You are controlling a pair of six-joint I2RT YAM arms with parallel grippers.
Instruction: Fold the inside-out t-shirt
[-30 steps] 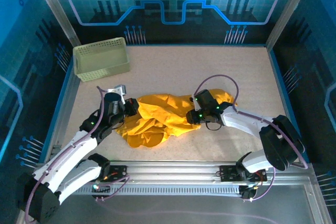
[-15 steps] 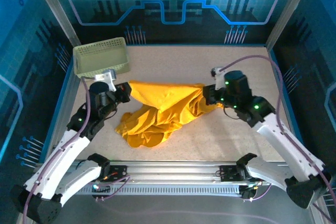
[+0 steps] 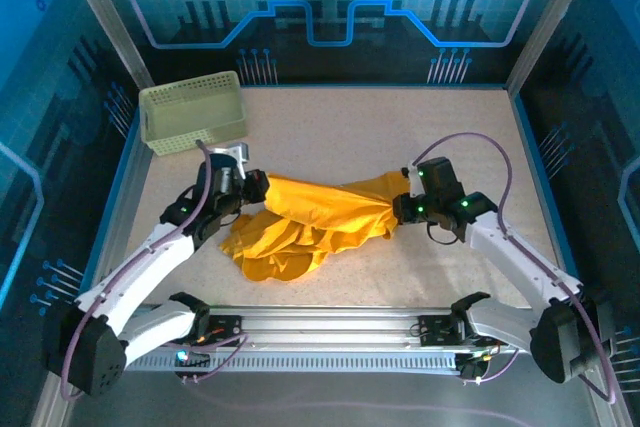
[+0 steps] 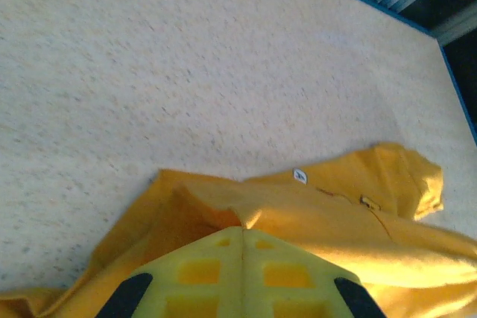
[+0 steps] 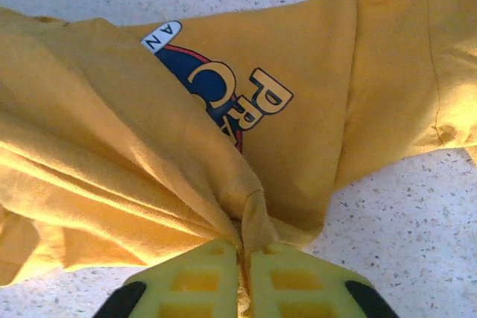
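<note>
Converged, left end effector [image 3: 257,190] and right end effector [image 3: 396,210] pinch one t-shirt [image 3: 318,212].

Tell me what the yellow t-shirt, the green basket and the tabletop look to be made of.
The t-shirt: soft matte knit cloth, likely cotton; it drapes, creases and shows stitched seams.
The basket: pale green moulded plastic, by its stiff lattice walls.
The table: hard, matte, speckled beige surface, perhaps laminate or composite; cannot tell which.
</note>
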